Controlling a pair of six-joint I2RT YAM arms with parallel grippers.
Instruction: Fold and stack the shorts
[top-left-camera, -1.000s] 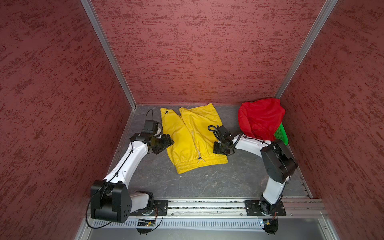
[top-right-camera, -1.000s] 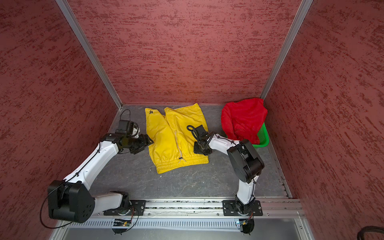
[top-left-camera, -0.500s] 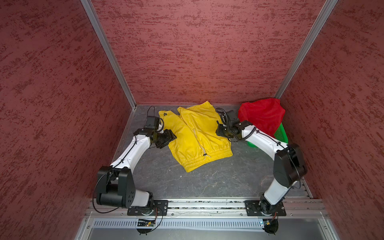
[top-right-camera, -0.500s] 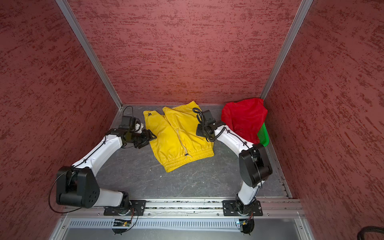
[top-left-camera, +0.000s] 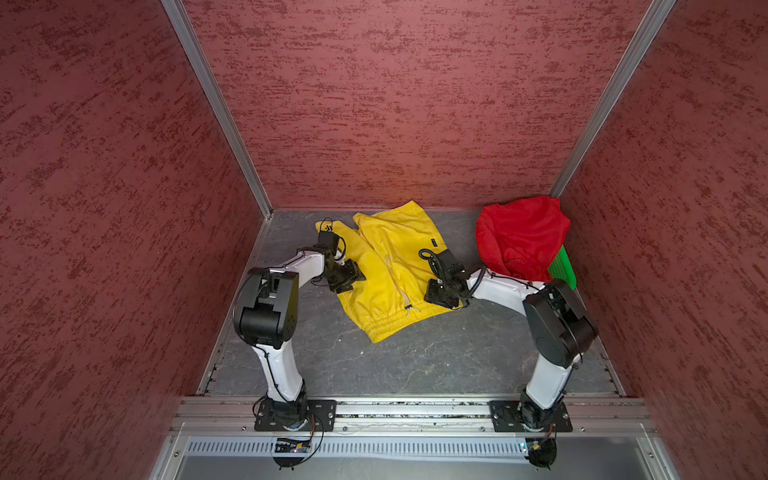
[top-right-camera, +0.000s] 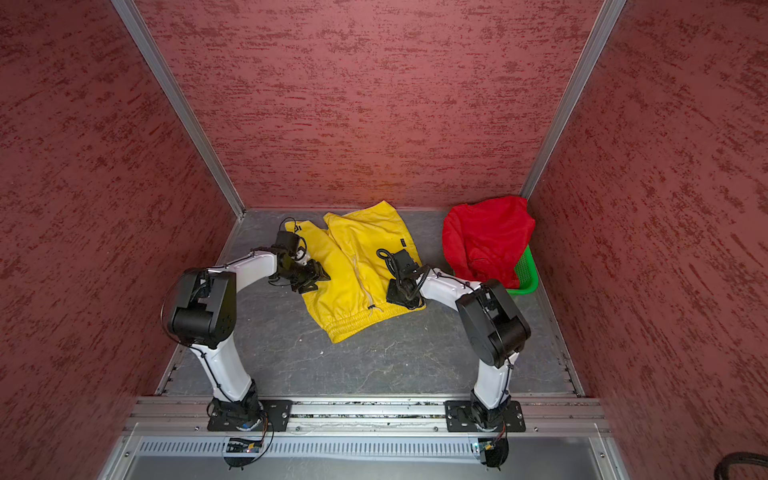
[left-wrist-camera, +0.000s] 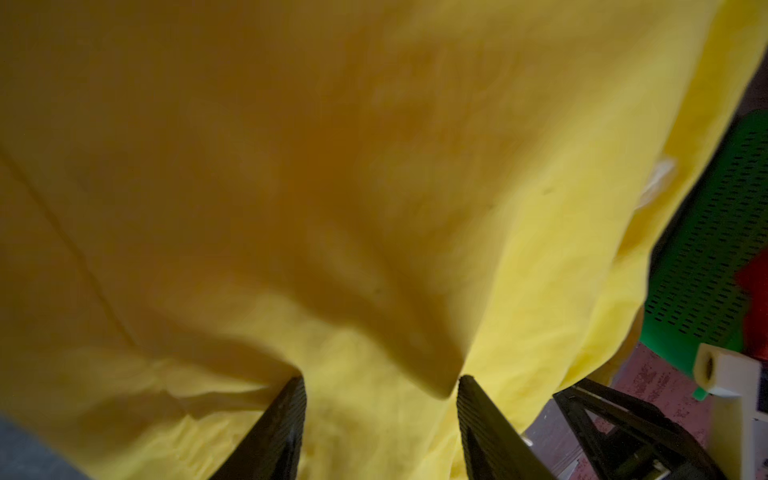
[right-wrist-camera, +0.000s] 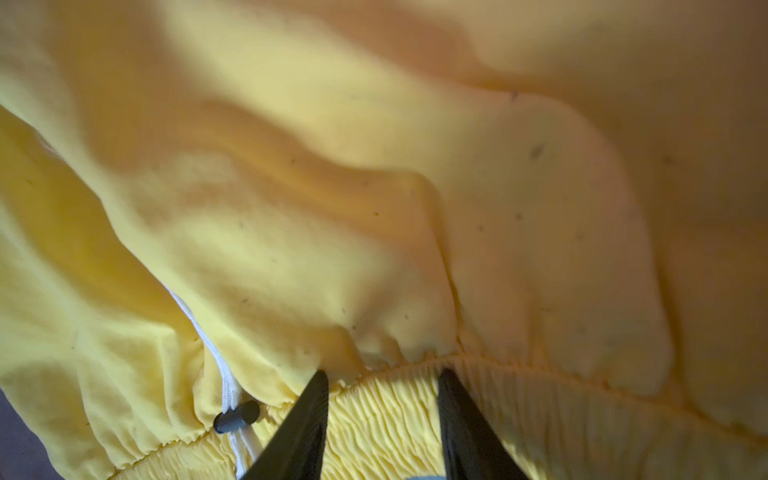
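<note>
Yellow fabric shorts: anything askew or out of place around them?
Yes. The yellow fabric shorts lie skewed and rumpled on the grey table, and the red fabric shorts hang draped over the green perforated basket.

The tabletop (top-left-camera: 415, 357) is a dark grey slab with pale veining, walled in on the left, far and right sides. The yellow shorts (top-left-camera: 386, 266) lie spread on it (slightly skewed, with some wrinkles), left of the middle and toward the far wall. Their gathered waistband (top-left-camera: 390, 328) faces the near side and both legs point far. The green basket (top-left-camera: 563, 270) stands on the surface in the far right corner, apart from the yellow cloth. Whether the red shorts (top-left-camera: 519, 237) heaped over it reach the tabletop cannot be told.
</note>
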